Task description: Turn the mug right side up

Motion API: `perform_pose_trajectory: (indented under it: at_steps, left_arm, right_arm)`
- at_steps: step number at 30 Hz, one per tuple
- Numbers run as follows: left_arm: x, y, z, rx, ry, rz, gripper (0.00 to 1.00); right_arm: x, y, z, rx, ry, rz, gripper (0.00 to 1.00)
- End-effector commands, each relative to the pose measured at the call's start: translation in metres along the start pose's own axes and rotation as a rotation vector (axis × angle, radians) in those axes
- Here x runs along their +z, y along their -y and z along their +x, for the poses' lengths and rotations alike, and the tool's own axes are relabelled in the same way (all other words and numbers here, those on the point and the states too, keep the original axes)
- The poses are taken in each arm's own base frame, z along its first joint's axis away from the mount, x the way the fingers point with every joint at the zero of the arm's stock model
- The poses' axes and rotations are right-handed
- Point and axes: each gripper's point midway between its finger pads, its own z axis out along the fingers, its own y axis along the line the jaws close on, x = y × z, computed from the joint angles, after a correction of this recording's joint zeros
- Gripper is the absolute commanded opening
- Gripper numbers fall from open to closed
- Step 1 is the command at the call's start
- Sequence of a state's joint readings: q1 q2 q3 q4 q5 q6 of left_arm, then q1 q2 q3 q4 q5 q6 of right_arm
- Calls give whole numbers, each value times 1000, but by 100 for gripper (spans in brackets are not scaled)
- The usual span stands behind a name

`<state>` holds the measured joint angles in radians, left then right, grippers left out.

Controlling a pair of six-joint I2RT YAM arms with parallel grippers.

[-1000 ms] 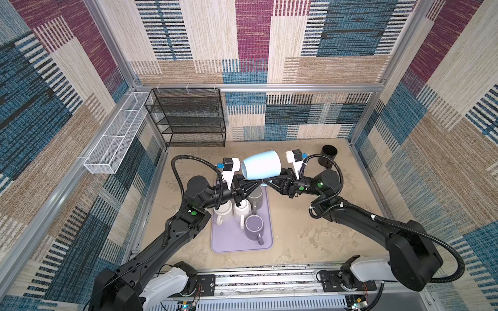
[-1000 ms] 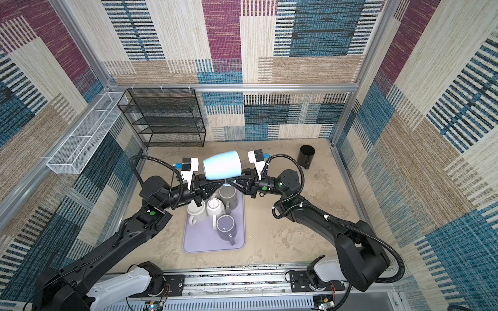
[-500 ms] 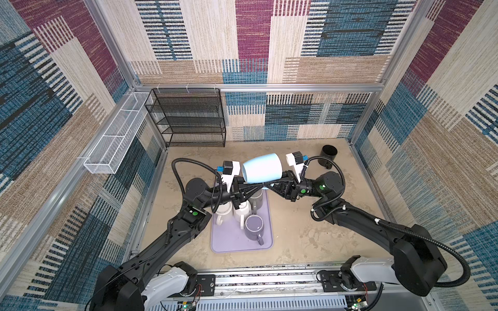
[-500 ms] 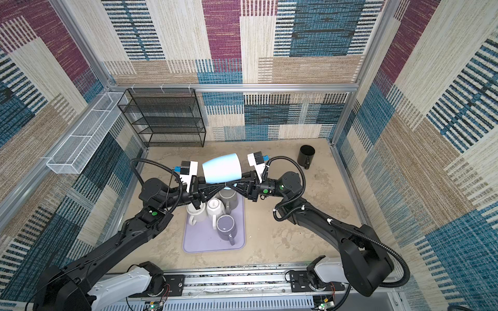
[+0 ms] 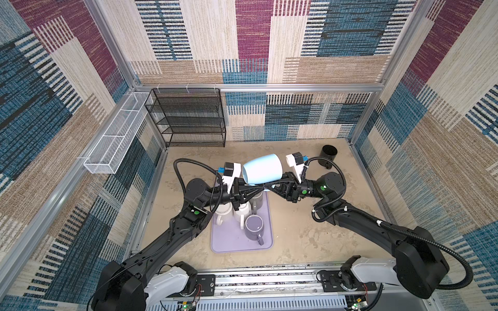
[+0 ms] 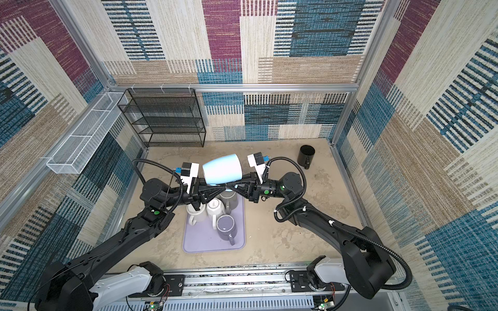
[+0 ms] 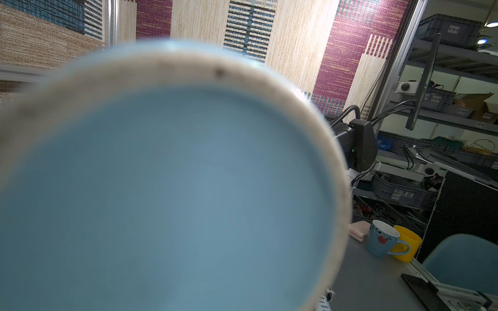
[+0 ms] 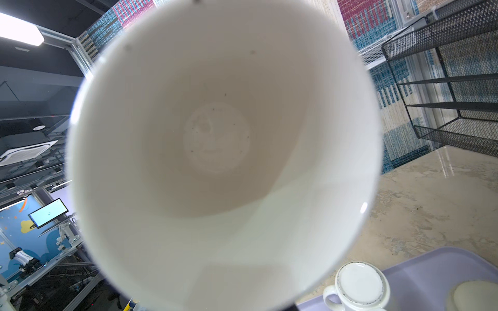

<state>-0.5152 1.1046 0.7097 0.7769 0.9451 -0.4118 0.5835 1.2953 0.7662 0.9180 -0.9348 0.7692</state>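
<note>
**Blue mug sideways in mid-air, both my grippers closed at its handle**

The purple tray (image 5: 229, 243) on the table (image 5: 310, 237) holds 4 mugs. There are 2 white mugs (image 5: 223, 213) base up, 1 grey mug (image 5: 258, 200) behind them, and 1 purple mug (image 5: 254, 227) base up at the front. A black cup (image 5: 329, 154) stands apart near the back right corner.

The blue mug (image 5: 262, 169) hangs above the tray's far end, lying on its side. Its base faces my left wrist and its white inside faces my right. It sits a little nearer to me than 1 second ago, and my right jaws have drawn in since then.

My left gripper (image 5: 259, 187) and right gripper (image 5: 267, 186) are both closed narrow. Their tips meet under the mug on its handle, as far as both top views show. Both forearms reach inward, roughly level, nose to nose.
</note>
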Motion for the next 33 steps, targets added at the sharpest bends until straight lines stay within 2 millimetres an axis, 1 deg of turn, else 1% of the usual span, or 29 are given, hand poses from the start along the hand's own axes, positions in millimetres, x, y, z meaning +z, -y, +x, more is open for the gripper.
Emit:
perform_pose_trajectory:
  at_steps: [1,10,14,15,16,17,20,22,30,33]
  left_arm:
    - [-1,1,10,9,-32,10,0]
    - [-4,-9,12,17,-41,-71,1]
    - [-6,-12,12,25,-42,-96,17]
    - [-6,-14,17,1,-60,-109,22]
    - [-7,-15,17,0,-61,-114,31]
    - [-7,-15,17,-1,-63,-119,37]
    - [-7,-18,18,-5,-66,-133,47]
    - [-7,-19,18,-5,-67,-142,48]
    - [-9,-26,22,-15,-89,-187,62]
    - [-14,-36,26,-25,-112,-259,71]
  right_arm:
    - [-1,-14,-22,-44,81,-19,0]
    - [0,-1,-21,-7,88,35,0]
    - [0,4,-20,9,90,53,0]
    - [0,4,-21,11,91,56,0]
    - [0,4,-21,13,91,58,0]
    - [0,5,-21,14,92,60,0]
    - [-1,6,-20,19,94,67,0]
    - [-1,8,-20,23,90,73,0]
    - [-2,15,-16,41,86,109,0]
    - [-3,18,-15,45,84,131,0]
